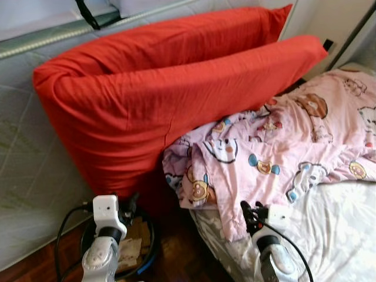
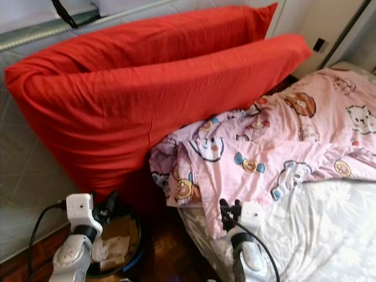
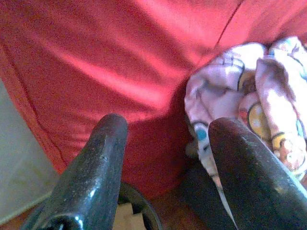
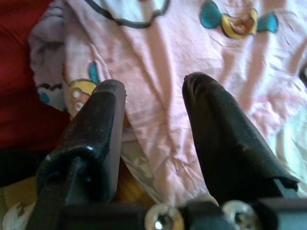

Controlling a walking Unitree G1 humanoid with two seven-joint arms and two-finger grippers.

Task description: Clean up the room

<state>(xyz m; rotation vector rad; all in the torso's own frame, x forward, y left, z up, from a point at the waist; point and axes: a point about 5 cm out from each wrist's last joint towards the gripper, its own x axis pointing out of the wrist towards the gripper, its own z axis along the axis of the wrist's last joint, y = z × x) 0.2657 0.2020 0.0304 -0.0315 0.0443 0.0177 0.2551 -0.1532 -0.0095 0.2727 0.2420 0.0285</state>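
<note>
The robot stands at the corner of the bed [image 1: 341, 229], and the job in hand looks like straightening the bedding. A pink cartoon-print quilt [image 1: 276, 153] lies rumpled across the white sheet, one corner spilling over the bed's edge toward the floor. The right tool [image 4: 153, 143] hangs just above that drooping corner with its two black fingers spread and nothing between them; I'd judge it is lining up to take the cloth. The next move calls for easing down until the fabric sits between the fingers, then closing on a good fold and lifting it back onto the bed. The left tool [image 3: 165, 167] is also spread and empty, held low beside the bed, pointing at the big red cushions [image 1: 153, 100] that lean against a grey padded wall. Under them on the dark wood floor sits a round black bin [image 1: 138, 247] with cardboard scraps in it. A black strap [image 1: 91, 14] hangs at the top of the wall.
</note>
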